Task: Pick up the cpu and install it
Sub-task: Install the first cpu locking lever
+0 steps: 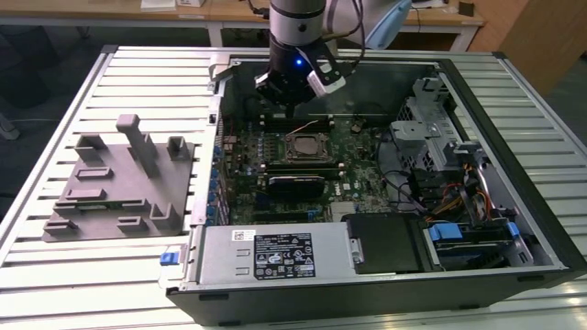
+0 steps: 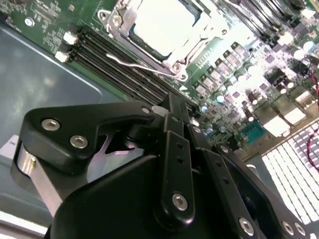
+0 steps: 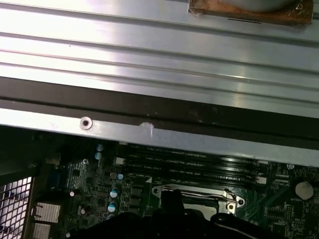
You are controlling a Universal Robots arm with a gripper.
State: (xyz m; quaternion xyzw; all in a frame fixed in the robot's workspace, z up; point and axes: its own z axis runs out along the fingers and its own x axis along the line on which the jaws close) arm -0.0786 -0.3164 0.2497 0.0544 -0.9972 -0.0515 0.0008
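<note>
The cpu [image 2: 162, 22] lies flat in the motherboard socket [image 1: 303, 146], its shiny pale top bright under the light, with the metal frame [image 2: 199, 37] around its edges. A thin wire lever [image 2: 134, 62] runs along one side of the socket. My gripper [image 1: 289, 106] hangs over the memory slots [image 2: 114, 64], just beyond the socket's far side in the exterior view and a little above the board. In the second wrist view the gripper [image 2: 172, 102] is shut, its black fingers pressed together with nothing between them. In the first wrist view the socket frame [image 3: 199, 191] sits right beside the gripper's dark body.
The open computer case [image 1: 477, 89] lies on a slatted metal table [image 1: 55, 261]. A grey moulded tray [image 1: 119, 182] rests on the table at the exterior view's left. Power supply [image 1: 275, 254], drive bays [image 1: 431, 130] and cables [image 1: 449, 199] crowd the case's near and right sides.
</note>
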